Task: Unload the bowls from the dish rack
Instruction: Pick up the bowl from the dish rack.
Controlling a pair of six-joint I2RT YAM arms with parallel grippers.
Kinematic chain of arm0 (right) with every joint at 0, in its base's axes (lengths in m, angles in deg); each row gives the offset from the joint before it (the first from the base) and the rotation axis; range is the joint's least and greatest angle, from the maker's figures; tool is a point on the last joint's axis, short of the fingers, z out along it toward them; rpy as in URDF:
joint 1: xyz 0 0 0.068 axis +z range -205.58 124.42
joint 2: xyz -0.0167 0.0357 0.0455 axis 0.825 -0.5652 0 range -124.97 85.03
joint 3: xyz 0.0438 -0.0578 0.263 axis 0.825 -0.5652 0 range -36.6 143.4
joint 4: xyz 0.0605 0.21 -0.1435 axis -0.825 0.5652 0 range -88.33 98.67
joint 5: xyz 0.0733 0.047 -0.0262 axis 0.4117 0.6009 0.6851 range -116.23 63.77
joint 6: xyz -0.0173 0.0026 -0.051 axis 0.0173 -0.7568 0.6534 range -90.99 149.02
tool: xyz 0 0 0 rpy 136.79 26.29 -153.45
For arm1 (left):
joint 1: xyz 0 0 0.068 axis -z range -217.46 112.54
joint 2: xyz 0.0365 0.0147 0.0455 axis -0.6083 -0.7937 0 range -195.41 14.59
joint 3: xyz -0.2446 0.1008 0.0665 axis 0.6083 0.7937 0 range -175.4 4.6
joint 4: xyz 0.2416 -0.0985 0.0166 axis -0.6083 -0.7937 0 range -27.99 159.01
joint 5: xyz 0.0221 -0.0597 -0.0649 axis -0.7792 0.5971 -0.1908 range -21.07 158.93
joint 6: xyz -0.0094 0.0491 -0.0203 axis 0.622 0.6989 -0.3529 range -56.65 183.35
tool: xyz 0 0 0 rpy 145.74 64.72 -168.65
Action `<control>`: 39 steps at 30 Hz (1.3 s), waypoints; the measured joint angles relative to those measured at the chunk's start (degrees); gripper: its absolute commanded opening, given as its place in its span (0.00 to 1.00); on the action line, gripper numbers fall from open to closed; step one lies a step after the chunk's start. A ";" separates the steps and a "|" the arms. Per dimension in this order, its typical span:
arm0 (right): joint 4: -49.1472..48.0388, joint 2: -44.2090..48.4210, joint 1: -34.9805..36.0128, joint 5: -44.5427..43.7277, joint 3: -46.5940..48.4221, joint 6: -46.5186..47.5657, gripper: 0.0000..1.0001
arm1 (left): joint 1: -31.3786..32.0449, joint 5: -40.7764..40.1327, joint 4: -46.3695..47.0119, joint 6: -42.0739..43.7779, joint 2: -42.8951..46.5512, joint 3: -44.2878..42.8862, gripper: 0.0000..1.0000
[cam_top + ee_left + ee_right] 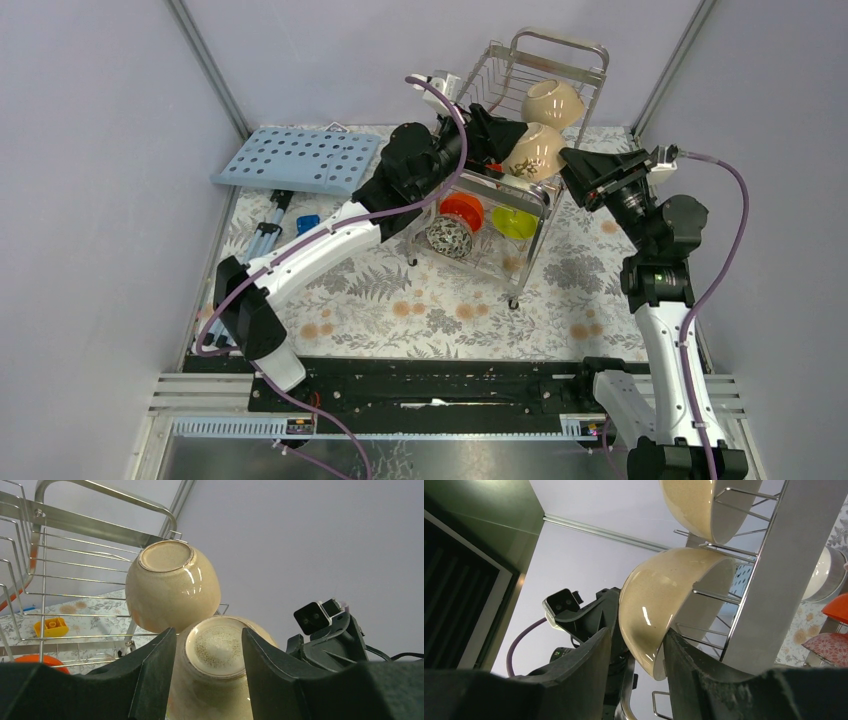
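We're above first: the dish rack (510,75) stands at the back of the counter (400,305) with bowls on both tiers. An orange bowl (462,210), a speckled bowl (449,238) and a green bowl (515,222) sit below, and an upper beige bowl (552,102) and a lower beige bowl (535,150) lean on the top wires. Both arms are at that lower beige bowl, the left claw (488,128) on one side and the right claw (572,162) on the other, so we judge this is the grasp of a first pick. Over to the left wrist: the fingers (155,680) stand apart with the bowl's foot framed between them, and whether they touch it we cannot tell. Right wrist now: the jaws straddle the bowl's rim, one finger (679,670) inside against it with a sliver of daylight on the outer side, so it's not clamped. Next, we reckon, comes a firm pinch, then a lift up off the wires, clear of the bowl above.
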 measured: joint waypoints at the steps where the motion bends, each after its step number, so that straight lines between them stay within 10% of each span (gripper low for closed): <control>1: -0.42 -0.13 0.00 0.02 -0.15 -0.22 0.48 | 0.00 0.04 0.11 -0.20 -0.13 0.00 0.53; 39: -21.03 -11.69 4.37 1.07 -0.90 -11.76 0.21 | -0.28 -0.35 5.38 -0.52 0.11 2.32 0.46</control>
